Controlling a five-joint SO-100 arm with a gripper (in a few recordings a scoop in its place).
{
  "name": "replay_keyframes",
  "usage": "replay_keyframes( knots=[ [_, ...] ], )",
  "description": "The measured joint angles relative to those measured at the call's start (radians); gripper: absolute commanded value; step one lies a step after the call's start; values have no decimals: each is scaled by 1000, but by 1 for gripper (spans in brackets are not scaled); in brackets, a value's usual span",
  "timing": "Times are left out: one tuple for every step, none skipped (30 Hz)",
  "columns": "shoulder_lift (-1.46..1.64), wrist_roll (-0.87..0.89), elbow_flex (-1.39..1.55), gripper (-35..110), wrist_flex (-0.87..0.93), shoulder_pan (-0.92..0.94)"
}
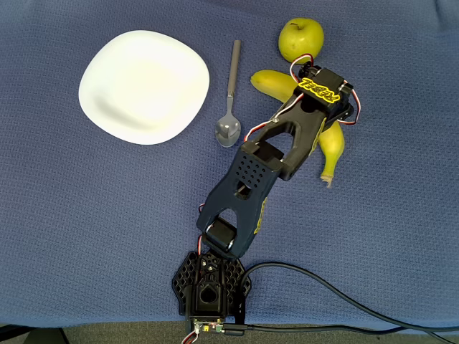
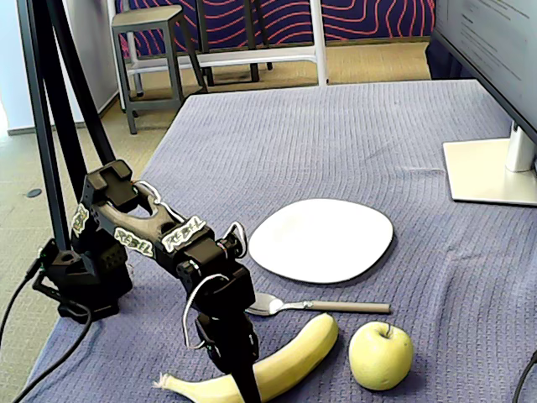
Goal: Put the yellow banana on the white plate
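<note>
In the fixed view, the yellow banana (image 2: 285,365) lies flat on the blue-covered desk (image 2: 336,143) at the near edge, its stem tip pointing to the picture's left. The black arm's end effector (image 2: 242,369) is down on the banana's middle, one dark finger in front of the fruit and the wrist body above it. Whether it has closed on the banana or only straddles it cannot be told from either view. In the overhead view the end effector (image 1: 324,118) covers the banana's (image 1: 272,80) middle, with yellow showing on both sides of it.

Just beside the banana's blunt end, to the right in the fixed view, sits a green-yellow apple (image 2: 381,355), close to the banana but seemingly not touching it. Just behind the banana lies a metal spoon (image 2: 315,306), its bowl toward the arm and its handle toward the apple.

Farther back from the banana, beyond the spoon, rests the white plate (image 2: 321,239), well apart from the fruit and with nothing on it. In the overhead view the white plate (image 1: 143,86) lies to the left of the spoon (image 1: 231,100), and the apple (image 1: 301,39) sits just above the banana's blunt end.

At the desk's far right, well behind the banana, stands a monitor's base (image 2: 491,172).
</note>
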Motion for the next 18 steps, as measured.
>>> replay_keyframes(
  knots=[
    [0,-8,0,28,-6,-5],
    [0,-18,0,27,-15,-11],
    [0,-29,0,25,-26,-18],
    [0,-38,0,22,-31,-23],
    [0,-48,0,17,-34,-26],
    [0,-55,0,14,-34,-28],
    [0,-61,0,13,-34,-28],
    [0,-64,0,13,-34,-28],
    [0,-66,0,11,-34,-28],
    [0,-66,0,8,-35,-28],
    [-3,-66,0,4,-35,-28],
    [-5,-66,0,0,-37,-26],
    [-6,-66,-2,0,-38,-26],
    [-6,-67,-2,0,-41,-25],
    [-6,-69,-2,0,-41,-25],
    [-6,-69,-2,0,-41,-25],
    [-6,-69,-2,0,-35,-25],
    [-6,-63,-2,0,-28,-25]
  ],
)
